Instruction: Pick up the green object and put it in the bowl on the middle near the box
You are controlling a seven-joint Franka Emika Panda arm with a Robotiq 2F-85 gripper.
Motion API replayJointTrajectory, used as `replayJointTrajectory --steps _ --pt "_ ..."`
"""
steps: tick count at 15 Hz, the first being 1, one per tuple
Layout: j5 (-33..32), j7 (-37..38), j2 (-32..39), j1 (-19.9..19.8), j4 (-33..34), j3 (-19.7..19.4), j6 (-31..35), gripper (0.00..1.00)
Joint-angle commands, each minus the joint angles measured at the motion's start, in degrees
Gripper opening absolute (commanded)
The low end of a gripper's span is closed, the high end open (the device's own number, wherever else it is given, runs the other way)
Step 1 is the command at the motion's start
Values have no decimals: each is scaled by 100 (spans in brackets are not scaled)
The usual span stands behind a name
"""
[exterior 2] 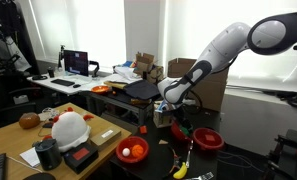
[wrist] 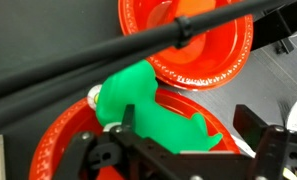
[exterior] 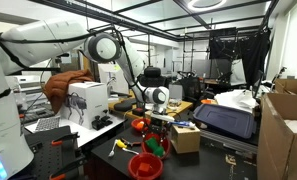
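The green object (wrist: 153, 115), bright and lumpy, lies in a glossy red bowl (wrist: 58, 135) at the bottom of the wrist view. My gripper (wrist: 188, 125) is open, with one finger over the green object, the other off to its right, and neither finger pressing on it. In an exterior view the gripper (exterior: 158, 118) hangs just above that bowl (exterior: 153, 150), where a bit of green (exterior: 152, 145) shows, next to the small tan box (exterior: 185, 138). My gripper (exterior 2: 176, 118) also shows in the other exterior view, low over the dark table.
A second red bowl (wrist: 203, 60) lies just beyond, crossed by a black rod (wrist: 138, 50). Further red bowls (exterior: 145, 166) (exterior: 138, 125) stand near. A toy banana (exterior: 119, 146), a white machine (exterior: 88, 100) and big cartons (exterior: 286, 130) surround the table.
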Motion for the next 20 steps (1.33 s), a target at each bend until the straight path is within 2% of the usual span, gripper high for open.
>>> replayJointTrajectory --steps 1,5,6,7,9,17,19,20 --pt "129 -183 40 -82 71 93 104 100" --pt "260 -172 50 -103 73 144 98 100" --pt "295 -153 56 -106 75 159 103 97" --pt "338 -148 62 -119 82 184 90 73" --pt "440 -124 71 -144 93 224 70 71" --pt "824 -2 49 -191 163 267 75 11" --pt "896 71 32 -176 175 251 102 0" --pt "917 151 -4 -162 162 235 133 0"
